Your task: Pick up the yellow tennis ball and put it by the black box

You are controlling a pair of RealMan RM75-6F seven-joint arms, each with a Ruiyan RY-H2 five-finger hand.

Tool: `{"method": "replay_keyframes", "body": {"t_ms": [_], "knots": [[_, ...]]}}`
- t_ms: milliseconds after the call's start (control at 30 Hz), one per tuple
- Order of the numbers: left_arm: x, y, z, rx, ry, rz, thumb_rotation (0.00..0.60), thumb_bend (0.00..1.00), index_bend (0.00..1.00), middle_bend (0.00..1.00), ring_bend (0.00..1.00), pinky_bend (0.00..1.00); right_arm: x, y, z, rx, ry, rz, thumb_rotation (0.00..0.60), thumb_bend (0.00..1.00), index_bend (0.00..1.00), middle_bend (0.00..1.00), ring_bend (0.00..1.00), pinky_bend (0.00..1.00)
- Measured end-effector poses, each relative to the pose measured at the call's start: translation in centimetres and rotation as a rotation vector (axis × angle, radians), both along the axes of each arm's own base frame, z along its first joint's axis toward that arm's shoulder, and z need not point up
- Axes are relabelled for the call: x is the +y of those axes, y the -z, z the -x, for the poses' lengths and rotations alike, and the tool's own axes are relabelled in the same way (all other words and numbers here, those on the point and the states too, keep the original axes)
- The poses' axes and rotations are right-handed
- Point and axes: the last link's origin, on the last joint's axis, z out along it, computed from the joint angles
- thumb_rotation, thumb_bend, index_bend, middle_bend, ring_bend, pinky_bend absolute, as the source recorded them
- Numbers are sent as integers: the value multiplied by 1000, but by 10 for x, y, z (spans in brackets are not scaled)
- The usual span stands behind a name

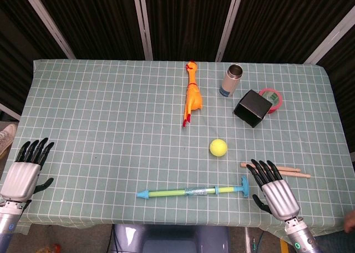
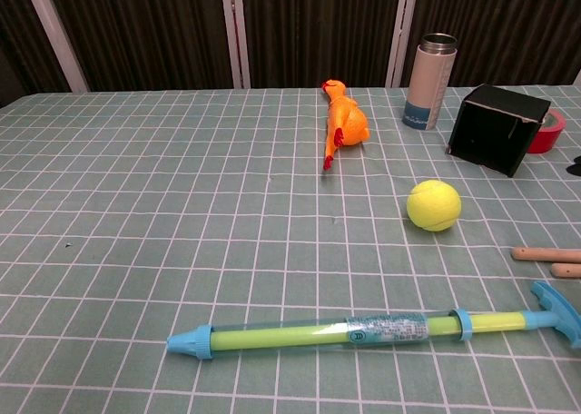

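Note:
The yellow tennis ball (image 1: pixel 218 147) (image 2: pixel 433 205) lies on the checked tablecloth, right of centre. Behind it and a little to the right stands the black box (image 1: pixel 253 107) (image 2: pixel 497 128), apart from the ball. My right hand (image 1: pixel 273 188) is at the table's near right edge, below and right of the ball, fingers spread and holding nothing. At the near left corner my left hand (image 1: pixel 26 171) also has its fingers apart and is empty. Only a fingertip of my right hand shows in the chest view.
A green and blue tube toy (image 1: pixel 194 192) (image 2: pixel 381 329) lies along the front. An orange rubber chicken (image 1: pixel 192 95) (image 2: pixel 342 123), a steel bottle (image 1: pixel 232 80) (image 2: pixel 428 80) and a pink tape roll (image 1: pixel 272 99) sit at the back. Wooden sticks (image 1: pixel 283 171) (image 2: pixel 547 258) lie by my right hand.

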Motion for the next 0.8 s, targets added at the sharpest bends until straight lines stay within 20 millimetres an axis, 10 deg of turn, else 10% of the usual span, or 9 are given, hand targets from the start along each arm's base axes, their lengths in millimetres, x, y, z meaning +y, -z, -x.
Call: {"method": "replay_keyframes", "body": {"t_ms": [233, 800], "knots": [[1, 0, 0, -1, -4, -4, 600, 152, 0, 0, 0, 0, 0, 2, 1, 3, -1, -10, 600, 378, 0, 0, 0, 73], [-7, 0, -5, -9, 38, 14, 600, 153, 0, 0, 0, 0, 14, 53, -35, -272, 66, -128, 600, 478, 206, 244, 265, 547]]}}
